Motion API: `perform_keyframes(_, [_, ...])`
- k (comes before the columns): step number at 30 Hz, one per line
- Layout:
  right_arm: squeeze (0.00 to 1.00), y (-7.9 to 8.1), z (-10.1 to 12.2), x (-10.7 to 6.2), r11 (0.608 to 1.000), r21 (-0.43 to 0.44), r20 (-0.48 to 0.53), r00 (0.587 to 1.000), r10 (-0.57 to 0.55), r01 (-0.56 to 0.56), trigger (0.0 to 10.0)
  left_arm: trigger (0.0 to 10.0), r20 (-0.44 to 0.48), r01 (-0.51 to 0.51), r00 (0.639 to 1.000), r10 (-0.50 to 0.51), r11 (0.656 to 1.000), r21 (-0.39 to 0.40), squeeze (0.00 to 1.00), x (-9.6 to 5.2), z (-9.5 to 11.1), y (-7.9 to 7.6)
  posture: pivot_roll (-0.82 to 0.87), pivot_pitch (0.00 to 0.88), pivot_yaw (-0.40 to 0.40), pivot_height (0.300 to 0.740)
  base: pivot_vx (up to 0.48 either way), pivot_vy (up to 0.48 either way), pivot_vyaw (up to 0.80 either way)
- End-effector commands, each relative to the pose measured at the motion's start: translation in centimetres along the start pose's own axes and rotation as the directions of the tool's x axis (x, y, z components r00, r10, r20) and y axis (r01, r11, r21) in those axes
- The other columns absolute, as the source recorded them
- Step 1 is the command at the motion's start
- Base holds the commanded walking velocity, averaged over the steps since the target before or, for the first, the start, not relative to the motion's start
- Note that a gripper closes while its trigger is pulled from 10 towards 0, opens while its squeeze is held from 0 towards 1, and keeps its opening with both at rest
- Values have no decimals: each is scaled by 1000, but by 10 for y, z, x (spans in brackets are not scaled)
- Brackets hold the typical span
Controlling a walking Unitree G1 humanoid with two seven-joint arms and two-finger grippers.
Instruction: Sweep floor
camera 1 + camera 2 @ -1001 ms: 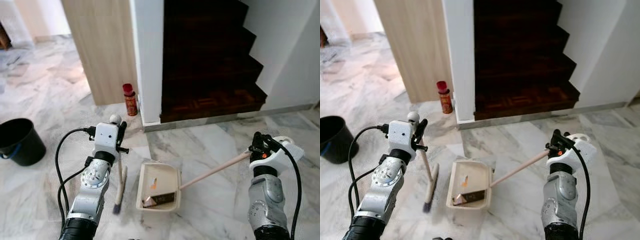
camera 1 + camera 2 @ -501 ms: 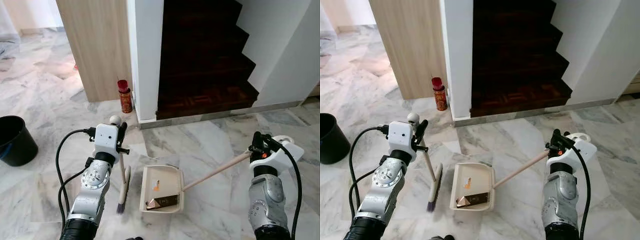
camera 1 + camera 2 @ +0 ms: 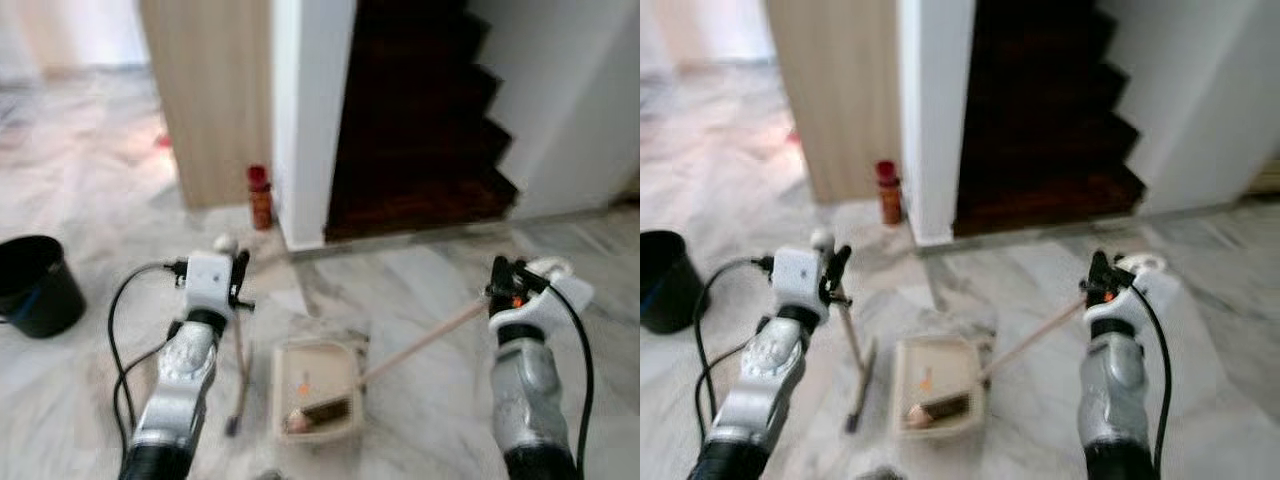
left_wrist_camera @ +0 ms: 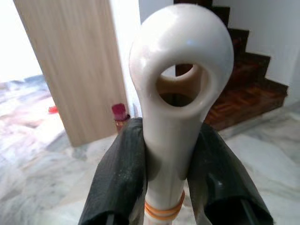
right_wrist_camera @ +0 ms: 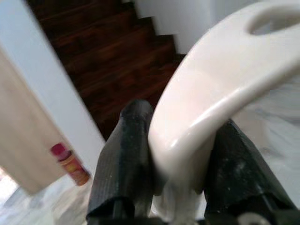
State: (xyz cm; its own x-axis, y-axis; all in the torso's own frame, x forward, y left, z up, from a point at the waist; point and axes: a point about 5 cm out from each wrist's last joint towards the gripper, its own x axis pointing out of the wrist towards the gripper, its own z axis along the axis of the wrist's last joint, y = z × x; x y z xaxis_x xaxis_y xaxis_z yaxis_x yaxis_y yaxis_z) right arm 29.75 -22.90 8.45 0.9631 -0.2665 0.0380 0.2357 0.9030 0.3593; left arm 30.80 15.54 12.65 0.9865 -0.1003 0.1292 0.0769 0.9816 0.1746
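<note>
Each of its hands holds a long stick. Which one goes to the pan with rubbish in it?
The right gripper holds that one: its handle slants down to the dustpan. The left gripper holds the broom, beside the pan.

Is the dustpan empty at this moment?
No. The dustpan on the floor holds a brown piece of debris near its front edge and a small orange bit further back.

Both eye views are blurring w/ motion; debris in dustpan (image 3: 318,400) is smearing, can't ID. Bucket (image 3: 35,285) is getting cut by frame edge. In left wrist view broom (image 4: 177,93) handle is hiding the gap btw jaws; in right wrist view dustpan handle is running off the edge, out of focus
</note>
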Motion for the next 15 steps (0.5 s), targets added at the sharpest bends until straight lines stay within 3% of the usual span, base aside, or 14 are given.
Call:
perform_keyframes(1, [0, 4, 20, 9, 1000, -18, 76, 997, 22, -20, 10000, 10000, 78, 9, 997, -8, 1000, -11, 0, 6, 17, -4, -40, 65, -31, 740, 0, 285, 0])
perform_keyframes(15, [0, 6, 20, 10, 999, -15, 72, 997, 33, -32, 10000, 10000, 78, 2, 997, -1, 1000, -10, 0, 7, 18, -3, -36, 68, -32, 740, 0, 288, 0])
